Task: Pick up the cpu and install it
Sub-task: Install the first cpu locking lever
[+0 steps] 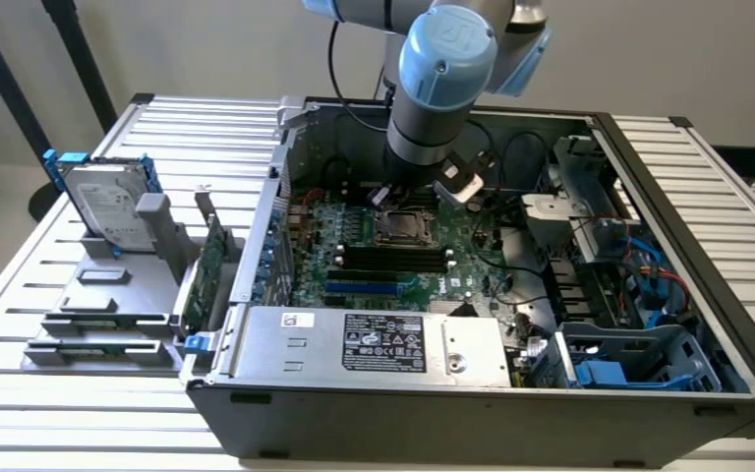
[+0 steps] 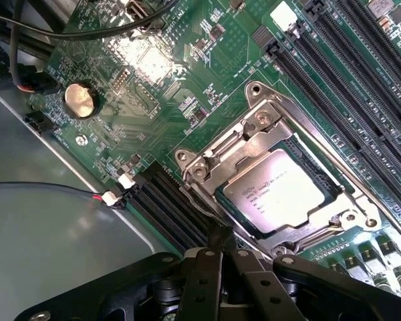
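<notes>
The cpu, a small square chip with a pale silver-grey printed top, lies flat inside the metal-framed socket on the green motherboard. The socket's frame lies closed around it. My gripper hovers just off one edge of the socket, its two dark fingers drawn together, shut and holding nothing. In the exterior view the arm reaches down into the open computer case, with the gripper just above the socket.
Black memory slots run beside the socket. A coin battery and a red-black cable lie nearby. Outside the case, a hard drive with blue rails stands on a grey rack. The power supply occupies the case's front.
</notes>
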`<state>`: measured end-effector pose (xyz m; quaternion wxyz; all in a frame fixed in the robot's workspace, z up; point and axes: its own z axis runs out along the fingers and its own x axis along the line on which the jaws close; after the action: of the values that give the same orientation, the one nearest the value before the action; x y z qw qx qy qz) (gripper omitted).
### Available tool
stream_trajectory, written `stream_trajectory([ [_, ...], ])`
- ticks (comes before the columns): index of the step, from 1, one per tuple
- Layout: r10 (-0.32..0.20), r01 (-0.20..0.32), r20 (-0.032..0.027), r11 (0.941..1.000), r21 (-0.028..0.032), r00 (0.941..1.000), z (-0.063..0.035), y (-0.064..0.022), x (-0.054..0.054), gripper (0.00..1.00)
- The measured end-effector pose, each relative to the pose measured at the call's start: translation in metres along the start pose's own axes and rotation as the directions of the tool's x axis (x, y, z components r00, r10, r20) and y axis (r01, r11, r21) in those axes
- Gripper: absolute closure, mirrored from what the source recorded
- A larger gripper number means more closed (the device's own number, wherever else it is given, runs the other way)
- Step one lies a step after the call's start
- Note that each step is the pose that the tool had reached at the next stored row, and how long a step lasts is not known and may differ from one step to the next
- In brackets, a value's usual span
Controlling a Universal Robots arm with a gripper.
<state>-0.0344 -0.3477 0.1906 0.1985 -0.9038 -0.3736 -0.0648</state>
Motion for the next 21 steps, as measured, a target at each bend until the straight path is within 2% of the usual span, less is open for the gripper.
stream_trajectory([
  [21, 0.001, -0.001, 0.0015, 1.0, 0.0016, 1.0, 0.0005, 0.0018, 0.0033, 0.89],
])
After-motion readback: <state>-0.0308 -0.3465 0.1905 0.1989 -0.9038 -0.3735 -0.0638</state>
